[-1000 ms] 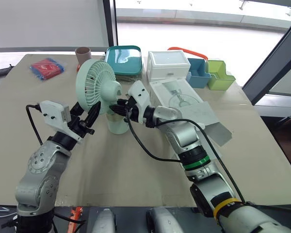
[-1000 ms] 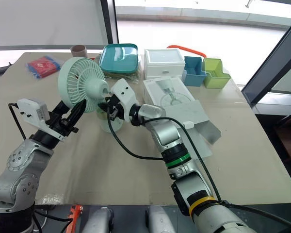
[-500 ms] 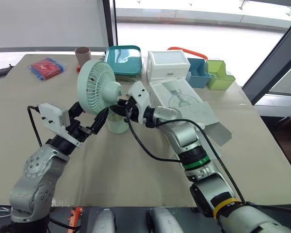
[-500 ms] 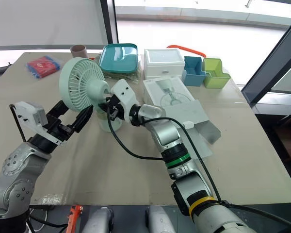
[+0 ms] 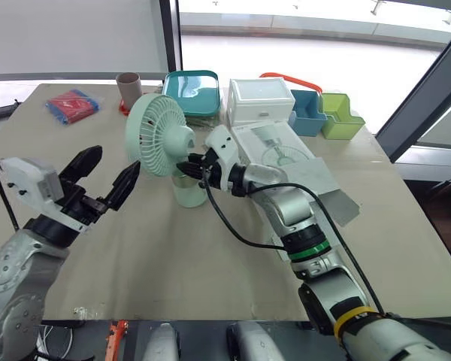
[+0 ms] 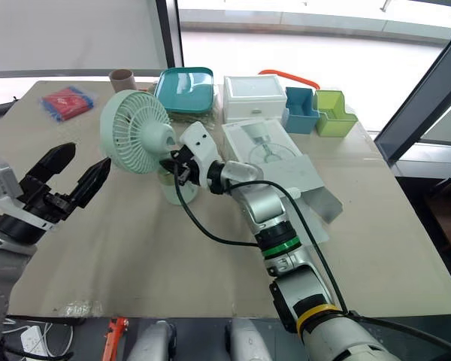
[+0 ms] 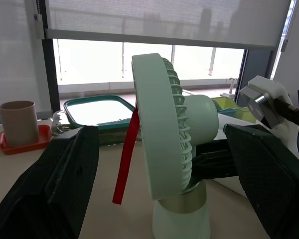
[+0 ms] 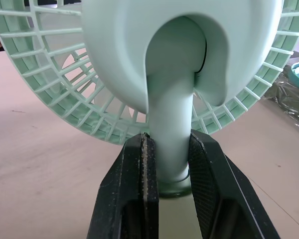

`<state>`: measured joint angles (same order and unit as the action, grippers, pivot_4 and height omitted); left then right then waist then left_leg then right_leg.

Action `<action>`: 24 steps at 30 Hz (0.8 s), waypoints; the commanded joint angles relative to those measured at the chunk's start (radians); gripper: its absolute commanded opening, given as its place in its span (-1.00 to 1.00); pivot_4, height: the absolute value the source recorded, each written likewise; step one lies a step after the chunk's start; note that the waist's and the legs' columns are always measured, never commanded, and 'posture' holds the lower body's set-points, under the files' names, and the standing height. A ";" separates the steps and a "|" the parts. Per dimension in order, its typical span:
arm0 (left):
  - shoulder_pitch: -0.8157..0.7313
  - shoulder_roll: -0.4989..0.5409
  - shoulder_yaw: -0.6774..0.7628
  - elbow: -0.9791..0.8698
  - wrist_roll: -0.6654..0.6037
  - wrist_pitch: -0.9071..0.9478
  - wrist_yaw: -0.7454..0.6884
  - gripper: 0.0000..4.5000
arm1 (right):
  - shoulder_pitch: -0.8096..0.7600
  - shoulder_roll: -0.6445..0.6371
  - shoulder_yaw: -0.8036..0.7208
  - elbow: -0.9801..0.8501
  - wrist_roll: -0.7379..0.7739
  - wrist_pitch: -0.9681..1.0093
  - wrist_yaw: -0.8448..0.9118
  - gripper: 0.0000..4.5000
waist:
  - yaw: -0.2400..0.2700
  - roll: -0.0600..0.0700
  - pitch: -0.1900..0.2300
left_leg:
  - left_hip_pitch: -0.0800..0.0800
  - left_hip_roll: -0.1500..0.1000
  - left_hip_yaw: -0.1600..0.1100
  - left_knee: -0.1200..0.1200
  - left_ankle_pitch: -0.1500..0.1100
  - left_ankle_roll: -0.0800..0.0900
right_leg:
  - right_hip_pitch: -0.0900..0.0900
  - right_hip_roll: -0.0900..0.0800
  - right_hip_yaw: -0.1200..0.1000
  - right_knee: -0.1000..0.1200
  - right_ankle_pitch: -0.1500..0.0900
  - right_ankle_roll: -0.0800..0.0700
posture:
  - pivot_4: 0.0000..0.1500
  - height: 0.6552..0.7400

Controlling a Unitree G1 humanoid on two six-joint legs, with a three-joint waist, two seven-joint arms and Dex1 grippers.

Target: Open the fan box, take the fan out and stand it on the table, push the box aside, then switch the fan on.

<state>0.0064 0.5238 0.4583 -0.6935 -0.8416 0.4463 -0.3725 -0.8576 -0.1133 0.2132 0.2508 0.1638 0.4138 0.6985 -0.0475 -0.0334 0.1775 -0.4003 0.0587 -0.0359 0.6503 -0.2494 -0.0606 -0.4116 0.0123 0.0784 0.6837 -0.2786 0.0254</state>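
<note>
Left jaws just pulled back from the fan (image 5: 159,137) to about its 8 o'clock, wide open and empty. Right jaws stay clamped on its neck, with the fan upright on the table (image 5: 210,256). Standing it looks done to me. The fan box (image 5: 301,169) at 3 o'clock isn't pushed aside yet. The teal tray (image 5: 192,92) crowds 12 o'clock, the bins about 2, and the table edge runs near the box. Bare room at 6.

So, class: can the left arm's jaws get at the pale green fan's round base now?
Probably yes: the left arm's open jaws face the fan across bare table, and the right arm's jaws grip only the stem above the base.
</note>
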 commanded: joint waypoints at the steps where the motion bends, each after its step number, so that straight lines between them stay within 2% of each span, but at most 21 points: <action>1: 0.020 0.078 0.133 0.018 -0.095 0.009 -0.059 0.97 | -0.018 -0.023 -0.064 -0.094 0.064 0.000 0.034 -0.72 | 0.000 0.000 0.000 | 0.000 0.000 0.000 0.000 0.000 0.000 | 0.000 0.000 0.000 0.000 0.000 0.000 | 1.00 1.00; 9: 0.081 0.192 0.214 0.157 -0.182 0.041 -0.255 0.97 | 0.019 -0.111 -0.097 -0.154 0.110 0.012 0.089 -0.72 | 0.000 0.004 0.002 | 0.000 0.000 0.000 0.000 0.000 0.000 | -0.001 0.000 0.000 0.000 0.000 0.000 | 1.00 1.00; 18: -0.012 0.256 0.095 0.420 -0.094 0.010 -0.507 0.97 | 0.095 -0.206 -0.144 -0.305 0.204 0.091 0.143 -0.72 | -0.003 0.005 0.003 | -0.003 0.000 0.001 -0.001 0.000 0.000 | -0.004 0.001 0.000 0.000 0.000 0.000 | 1.00 1.00; 21: -0.063 0.230 0.062 0.478 -0.075 0.003 -0.517 0.97 | 0.111 -0.225 -0.159 -0.340 0.227 0.110 0.139 -0.72 | -0.001 0.005 0.003 | -0.005 0.001 0.002 -0.001 0.000 0.000 | -0.006 0.001 0.000 0.000 0.000 -0.001 | 1.00 1.00; 24: -0.048 0.212 -0.012 0.475 -0.004 -0.050 -0.587 0.97 | 0.130 -0.244 -0.178 -0.380 0.254 0.134 0.133 -0.72 | -0.001 0.005 0.003 | -0.006 0.001 0.002 -0.001 0.000 0.000 | -0.007 0.000 0.000 0.000 0.000 -0.001 | 1.00 1.00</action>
<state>-0.0480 0.7406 0.4584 -0.2082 -0.8697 0.4292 -0.9289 -0.7103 -0.3496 0.0793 -0.0506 0.3787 0.5564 0.8302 -0.0481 -0.0285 0.1807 -0.4064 0.0595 -0.0329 0.6493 -0.2495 -0.0604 -0.4189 0.0123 0.0788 0.6837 -0.2784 0.0244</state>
